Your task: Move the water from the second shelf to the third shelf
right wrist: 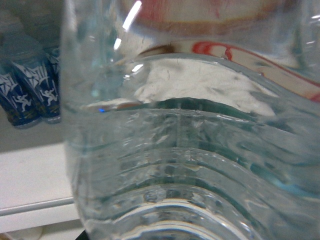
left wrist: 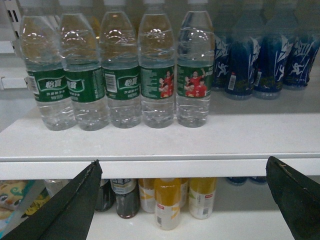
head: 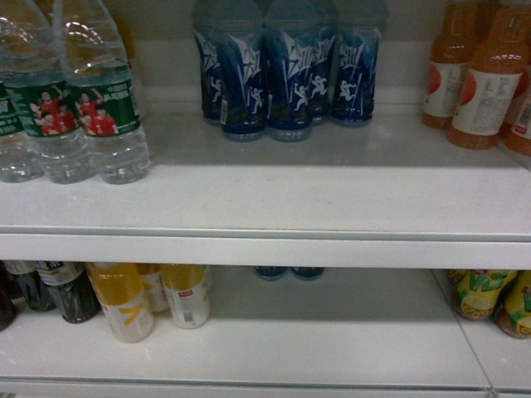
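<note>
A clear ribbed water bottle [right wrist: 190,165] fills the right wrist view at very close range, its water line showing partway up. It hides my right gripper's fingers, and the bottle seems held off the shelf. Neither arm appears in the head view. Several more water bottles [left wrist: 157,75] with green labels stand in a row on the upper white shelf [left wrist: 165,142]; three of them show at the head view's left [head: 99,99]. My left gripper [left wrist: 183,161] is open, its black fingers [left wrist: 70,205] spread wide at the shelf's front edge, below and in front of that row, holding nothing.
Blue-labelled bottles [head: 286,75] stand mid-shelf and orange drink bottles [head: 485,79] at the right. On the lower shelf [head: 332,348] are yellow juice bottles [head: 124,303], dark bottles [head: 66,290] and green-yellow bottles [head: 489,294]. The shelf's front lip [head: 265,249] runs across the view.
</note>
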